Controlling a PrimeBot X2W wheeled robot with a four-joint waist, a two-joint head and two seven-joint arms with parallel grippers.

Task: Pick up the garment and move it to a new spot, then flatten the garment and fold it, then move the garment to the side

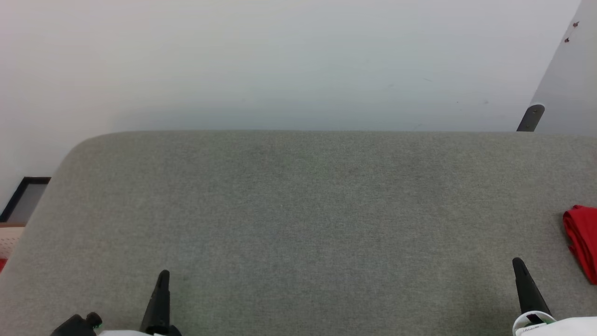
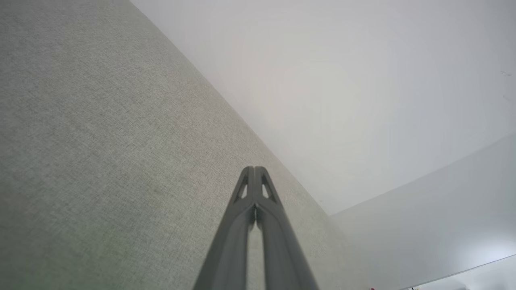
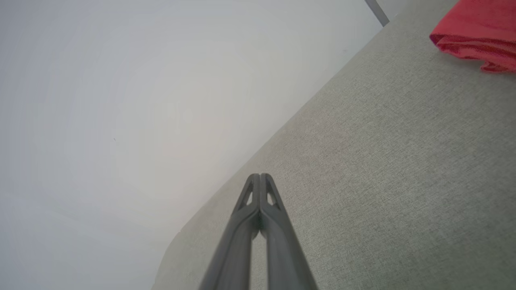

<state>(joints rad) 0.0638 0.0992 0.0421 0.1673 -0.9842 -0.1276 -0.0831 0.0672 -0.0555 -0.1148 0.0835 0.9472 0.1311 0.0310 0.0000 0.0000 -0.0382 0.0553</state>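
- Near left: the left gripper (image 1: 163, 274) has its two dark fingers pressed together along their length, with nothing between them.
- Near right: the right gripper (image 1: 517, 262) is likewise closed tip to tip and empty. It is near the garment but not touching it.
- Middle: the work surface (image 1: 298, 210) is grey woven cloth, matte and flat, with a fine even weave and a rounded far-left corner.
- Right edge of the surface: the garment (image 1: 582, 240) is partly cut off by the frame. It is soft red fabric in a compact bundle with layered, rolled edges.
- Progress, as judged: folding and moving aside appear complete. The quality of the fold cannot be confirmed.
- Far: the wall (image 1: 280, 60) is plain, pale and smooth.
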